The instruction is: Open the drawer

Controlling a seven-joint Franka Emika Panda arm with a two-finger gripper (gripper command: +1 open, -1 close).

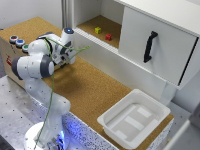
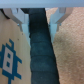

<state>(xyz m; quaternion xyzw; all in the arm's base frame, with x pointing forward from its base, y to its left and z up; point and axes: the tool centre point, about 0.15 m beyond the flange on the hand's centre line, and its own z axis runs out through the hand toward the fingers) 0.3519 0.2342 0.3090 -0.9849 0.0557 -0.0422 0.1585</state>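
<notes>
Your arm was bent low over the cork-topped desk [image 1: 95, 90], its gripper [image 2: 39, 20] hidden behind the wrist in the exterior view. In the wrist view the fingers [image 2: 20, 19] were partly closed, astride a dark ridged bar [image 2: 41, 52]. I could not make out the drawer in either picture. A white plastic tub [image 1: 134, 119] sat toward the exterior view's right, well apart.

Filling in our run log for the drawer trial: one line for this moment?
gripper: fingers astride dark strip | grip: unclear | beside strip: plywood panel, cork | drawer state: not visible
</notes>
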